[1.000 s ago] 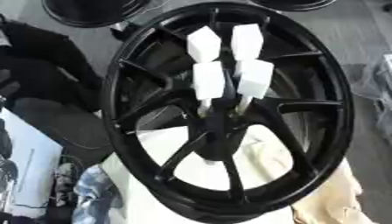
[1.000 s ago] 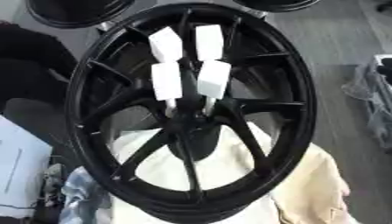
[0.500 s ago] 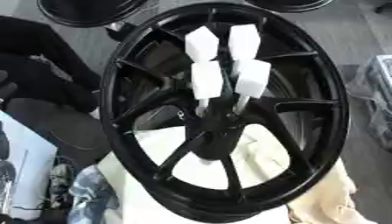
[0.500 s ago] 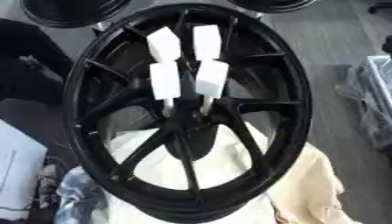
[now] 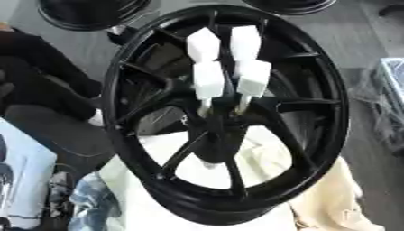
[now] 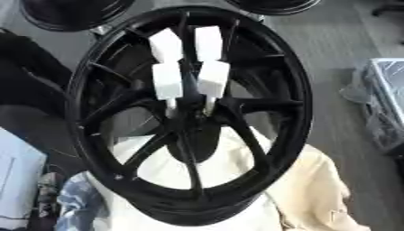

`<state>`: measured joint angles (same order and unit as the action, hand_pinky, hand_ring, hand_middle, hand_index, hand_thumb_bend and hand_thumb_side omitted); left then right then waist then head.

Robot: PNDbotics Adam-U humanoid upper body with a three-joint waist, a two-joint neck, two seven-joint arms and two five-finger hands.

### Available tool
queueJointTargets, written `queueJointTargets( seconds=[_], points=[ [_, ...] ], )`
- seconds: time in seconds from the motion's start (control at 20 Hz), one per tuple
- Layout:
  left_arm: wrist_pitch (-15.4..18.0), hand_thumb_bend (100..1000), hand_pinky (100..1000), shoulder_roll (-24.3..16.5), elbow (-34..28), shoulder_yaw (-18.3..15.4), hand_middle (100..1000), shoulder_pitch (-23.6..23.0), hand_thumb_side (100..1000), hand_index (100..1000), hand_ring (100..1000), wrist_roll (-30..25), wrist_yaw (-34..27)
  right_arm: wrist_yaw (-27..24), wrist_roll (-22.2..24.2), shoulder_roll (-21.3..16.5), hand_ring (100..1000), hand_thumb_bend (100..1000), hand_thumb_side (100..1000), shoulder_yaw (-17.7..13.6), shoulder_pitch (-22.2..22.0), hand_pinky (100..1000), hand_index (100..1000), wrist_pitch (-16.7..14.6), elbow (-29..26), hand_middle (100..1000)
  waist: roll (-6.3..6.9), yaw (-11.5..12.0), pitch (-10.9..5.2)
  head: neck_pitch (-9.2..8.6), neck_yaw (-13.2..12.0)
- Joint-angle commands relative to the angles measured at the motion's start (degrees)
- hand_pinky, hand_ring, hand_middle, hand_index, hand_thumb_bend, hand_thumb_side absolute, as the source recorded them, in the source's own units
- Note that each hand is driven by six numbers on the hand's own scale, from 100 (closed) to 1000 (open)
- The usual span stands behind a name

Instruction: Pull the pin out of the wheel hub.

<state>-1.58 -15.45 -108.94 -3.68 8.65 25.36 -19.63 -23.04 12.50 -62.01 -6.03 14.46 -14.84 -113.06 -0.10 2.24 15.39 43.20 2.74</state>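
Sitting on pale cloth (image 6: pixel 308 189), the big black wheel hub (image 5: pixel 229 117) fills the view. White block-topped pins (image 5: pixel 209 81) stick up from its middle. No robot hand shows, so its state is unknown.

No legible text, labels or numbers anywhere

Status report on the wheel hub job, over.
Neither hand in view. Four white-capped pins seated in the wheel hub. Nothing blocking them.
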Motion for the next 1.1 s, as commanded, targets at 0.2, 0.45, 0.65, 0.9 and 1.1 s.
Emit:
queueJointTargets(
  seconds=[0.2, 0.45, 0.65, 0.9, 1.1],
  points=[
    [-0.24, 211, 699, -1.96, -0.24, -0.03, 733, -0.26, 866, 714, 710, -0.28, 0.13, 0.09, 7.85, -5.74, 884, 100, 246, 6.40, 12.11, 969, 909, 0.81, 3.90, 806, -0.30, 0.63, -1.75, 0.03, 1.31],
    [-0.23, 208, 699, -2.65, 0.11, -0.47, 733, -1.16, 867, 713, 711, 0.04, 0.22, 5.41, 18.47, -0.77, 872, 100, 277, 14.25, 25.97, 959, 899, 1.22, 12.01, 796, -0.52, 0.31, -2.35, 0.87, 1.95],
    [-0.06, 205, 698, -3.13, 0.54, -1.50, 734, -2.11, 869, 712, 711, 1.03, 0.52, 11.69, 26.53, 5.97, 862, 100, 317, 18.99, 35.33, 941, 897, 0.46, 19.62, 793, -0.53, -0.29, -2.52, 0.92, 1.25],
    [0.17, 202, 698, -3.79, 1.15, -2.67, 733, -3.07, 870, 711, 711, 2.30, 0.95, 21.44, 33.94, 12.67, 883, 100, 499, 23.31, 41.53, 948, 917, -3.23, 26.48, 820, -0.69, -1.16, -2.67, 0.92, 0.65],
    [0.24, 201, 698, -4.03, 1.43, -3.05, 733, -3.59, 873, 711, 711, 2.79, 1.04, 24.18, 37.57, 14.74, 895, 100, 582, 25.43, 41.98, 968, 937, -4.29, 26.28, 837, -0.63, -1.42, -2.50, 0.92, 0.25]
  ],
)
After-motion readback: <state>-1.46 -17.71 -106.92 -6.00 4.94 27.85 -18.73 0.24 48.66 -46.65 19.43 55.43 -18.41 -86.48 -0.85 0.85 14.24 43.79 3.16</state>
